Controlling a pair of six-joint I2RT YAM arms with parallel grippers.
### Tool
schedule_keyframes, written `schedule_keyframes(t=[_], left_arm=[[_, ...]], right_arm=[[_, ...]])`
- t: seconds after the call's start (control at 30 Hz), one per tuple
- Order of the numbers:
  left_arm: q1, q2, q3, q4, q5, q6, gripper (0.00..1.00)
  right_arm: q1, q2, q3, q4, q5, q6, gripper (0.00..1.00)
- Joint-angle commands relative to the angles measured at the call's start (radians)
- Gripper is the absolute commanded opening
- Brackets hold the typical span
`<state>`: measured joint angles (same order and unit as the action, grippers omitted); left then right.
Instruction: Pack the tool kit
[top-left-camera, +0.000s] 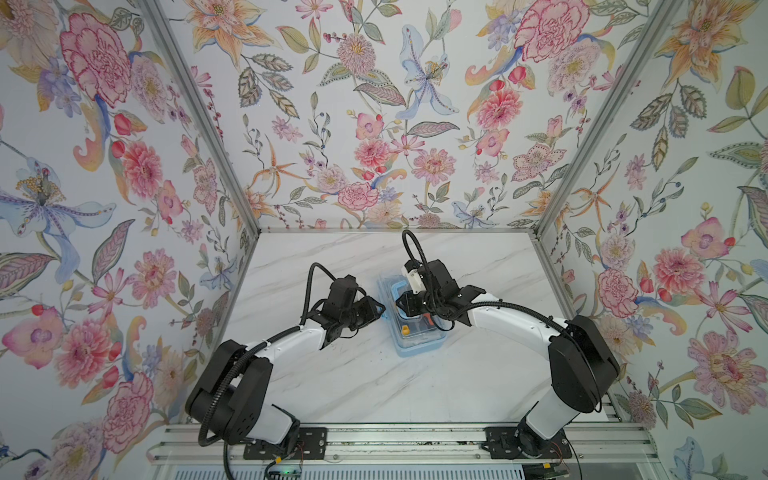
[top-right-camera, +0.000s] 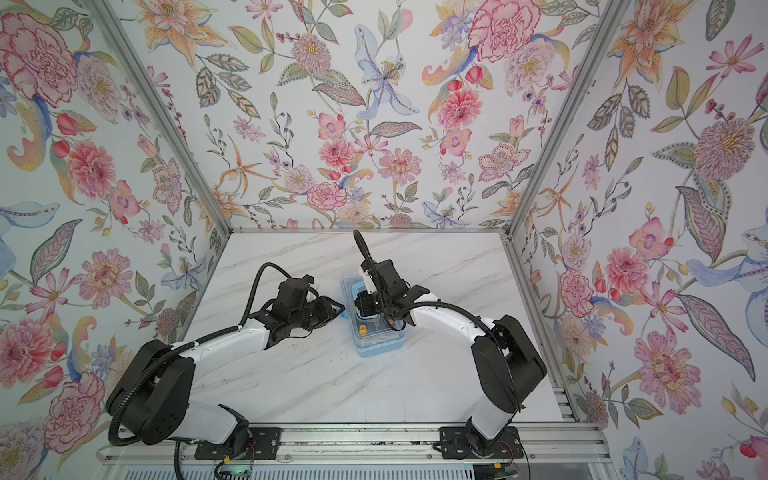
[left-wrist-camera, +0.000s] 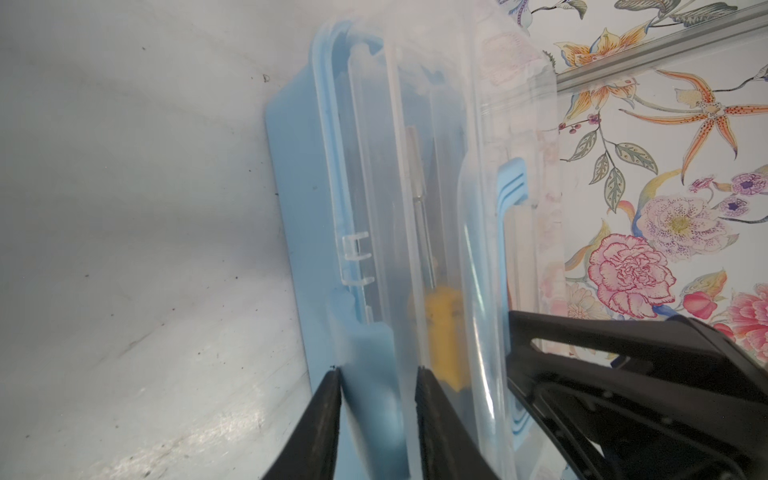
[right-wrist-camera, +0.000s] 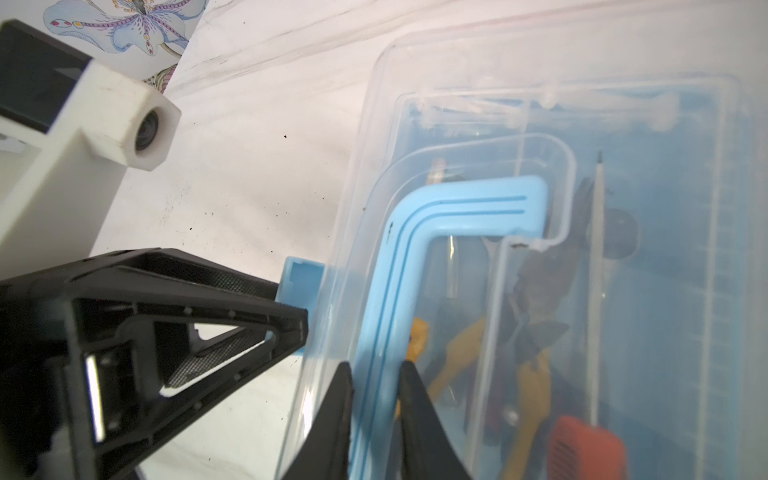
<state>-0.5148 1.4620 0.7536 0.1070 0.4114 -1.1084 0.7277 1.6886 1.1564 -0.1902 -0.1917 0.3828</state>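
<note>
The tool kit (top-left-camera: 419, 343) (top-right-camera: 380, 343), a clear box on a blue base, lies on the table between both arms in both top views. Its clear lid is down over yellow-handled pliers (right-wrist-camera: 536, 374), an orange-red handle (right-wrist-camera: 586, 449) and a thin shaft (right-wrist-camera: 596, 270). My right gripper (right-wrist-camera: 376, 365) (top-left-camera: 400, 300) is shut on the blue carry handle (right-wrist-camera: 457, 208) on top of the lid. My left gripper (left-wrist-camera: 376, 370) (top-left-camera: 380, 309) stands at the box's left side. Its fingers straddle the blue side latch (left-wrist-camera: 370, 349), slightly parted, and one finger touches the latch.
The marble table (top-left-camera: 374, 382) lies between flowered walls on three sides, with metal posts (top-left-camera: 232, 178) at the corners. Both arm bases are mounted on the rail (top-left-camera: 407, 440) at the front edge. A yellow tool part (left-wrist-camera: 440, 316) shows through the box wall.
</note>
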Motion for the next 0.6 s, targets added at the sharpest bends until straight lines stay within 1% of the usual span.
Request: schedule_keyframes(t=[0.0,0.37,0.57], left_arm=[[-0.01,-0.026,0.027,-0.009,-0.01,0.002,0.34],[-0.01,-0.049,0.026,-0.01,-0.034,0.002,0.35],[-0.014,-0.036,0.021,0.018,-0.025,-0.002,0.32]], right_arm=[[0.022,0.111,-0.092,-0.262,-0.022,-0.001,0.2],[0.023,0.113,-0.089,-0.261,-0.024,-0.003,0.2],[0.024,0.116,-0.09,-0.262,-0.022,-0.005,0.2]])
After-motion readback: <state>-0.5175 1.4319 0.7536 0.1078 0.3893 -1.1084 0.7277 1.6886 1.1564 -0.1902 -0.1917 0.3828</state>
